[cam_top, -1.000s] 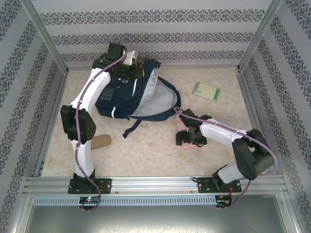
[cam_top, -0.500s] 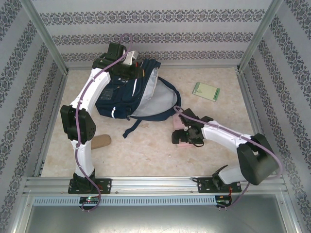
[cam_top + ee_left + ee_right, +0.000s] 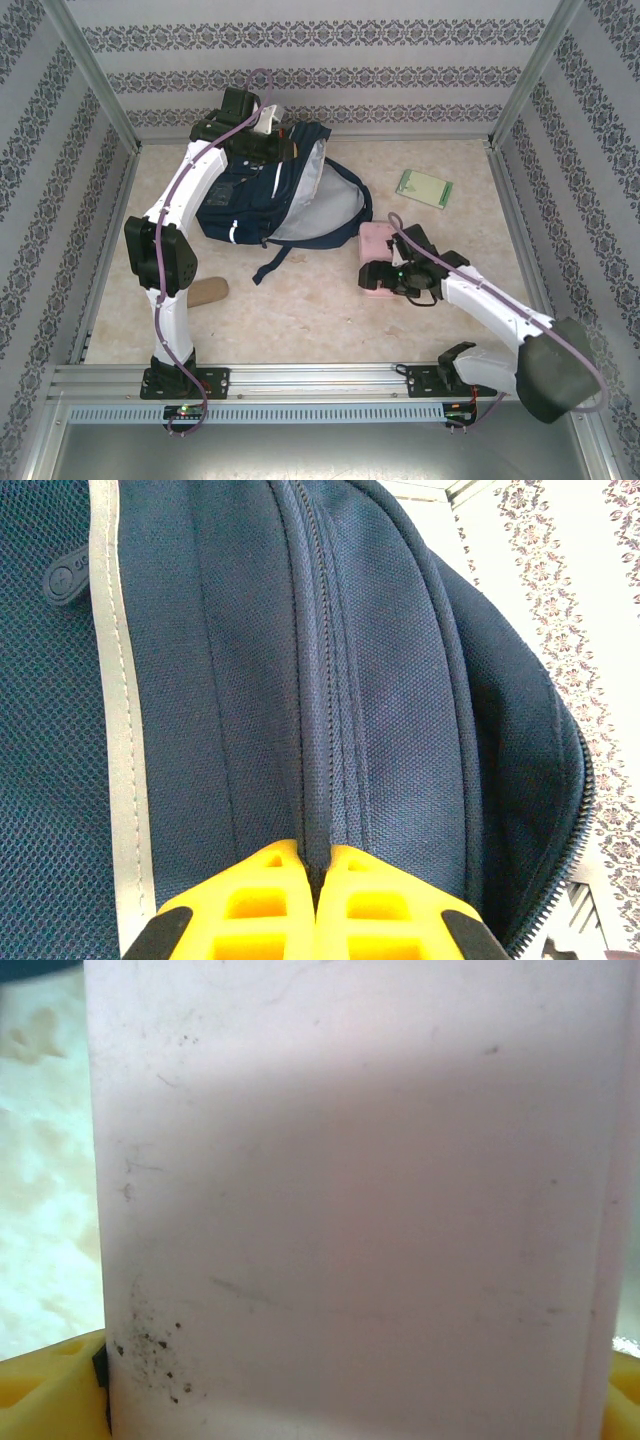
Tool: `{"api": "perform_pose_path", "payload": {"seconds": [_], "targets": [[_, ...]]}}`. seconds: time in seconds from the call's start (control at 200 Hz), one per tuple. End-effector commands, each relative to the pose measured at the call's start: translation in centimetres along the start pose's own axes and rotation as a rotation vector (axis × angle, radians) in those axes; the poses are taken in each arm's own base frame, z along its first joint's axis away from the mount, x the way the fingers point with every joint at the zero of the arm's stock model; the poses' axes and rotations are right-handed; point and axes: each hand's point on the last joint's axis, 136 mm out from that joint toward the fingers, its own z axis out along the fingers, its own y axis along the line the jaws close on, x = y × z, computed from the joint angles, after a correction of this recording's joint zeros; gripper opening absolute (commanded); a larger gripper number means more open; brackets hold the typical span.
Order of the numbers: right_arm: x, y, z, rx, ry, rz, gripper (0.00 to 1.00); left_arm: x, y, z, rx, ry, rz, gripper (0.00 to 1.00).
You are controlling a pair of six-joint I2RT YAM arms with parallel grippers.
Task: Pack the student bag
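step: load pink pencil case [image 3: 374,241] | student bag [image 3: 250,200]: far left, mouth gaping rightward | left gripper [image 3: 318,865]: pinching its zip seam | right gripper [image 3: 381,281]: wide astride case, clamp perhaps unfinished | advice: squeeze firmly, lift level

Left end effector [image 3: 316,865] pinches a zipped seam [image 3: 322,680] of the navy student bag [image 3: 200,700]

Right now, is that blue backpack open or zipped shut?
Open. The student bag gapes at its mouth, pale lining showing; the left gripper pinches its fabric.
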Motion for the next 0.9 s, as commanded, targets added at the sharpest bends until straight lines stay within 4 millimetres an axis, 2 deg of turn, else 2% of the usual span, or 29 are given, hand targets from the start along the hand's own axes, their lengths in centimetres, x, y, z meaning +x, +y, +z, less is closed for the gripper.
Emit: {"api": "perform_pose_path", "payload": {"seconds": [0.0,0.23,0.425,0.644,0.894], "targets": [[-1.2,1.9,-1.7,-0.099,-0.073,-0.003,0.78,-1.3,-1.8,-1.4,0.04,-0.061,0.045,0.0],[-3.6,3.8,-4.9,-0.136,-0.2,-0.059,0.76,-1.8,-2.3,-2.0,0.047,-0.085,0.047,0.0],[-7.3,7.5,-5.1,-0.182,-0.232,-0.112,0.76,-2.7,-3.9,-3.1,0.117,-0.139,0.038,0.0],[-11.8,11.5,-1.9,-0.216,-0.222,-0.106,0.78,-3.6,-5.7,-4.4,0.186,-0.165,0.014,0.0],[-16.2,14.3,4.3,-0.201,-0.173,-0.033,0.81,-4.7,-7.3,-5.9,0.237,-0.206,-0.006,0.0]]}}
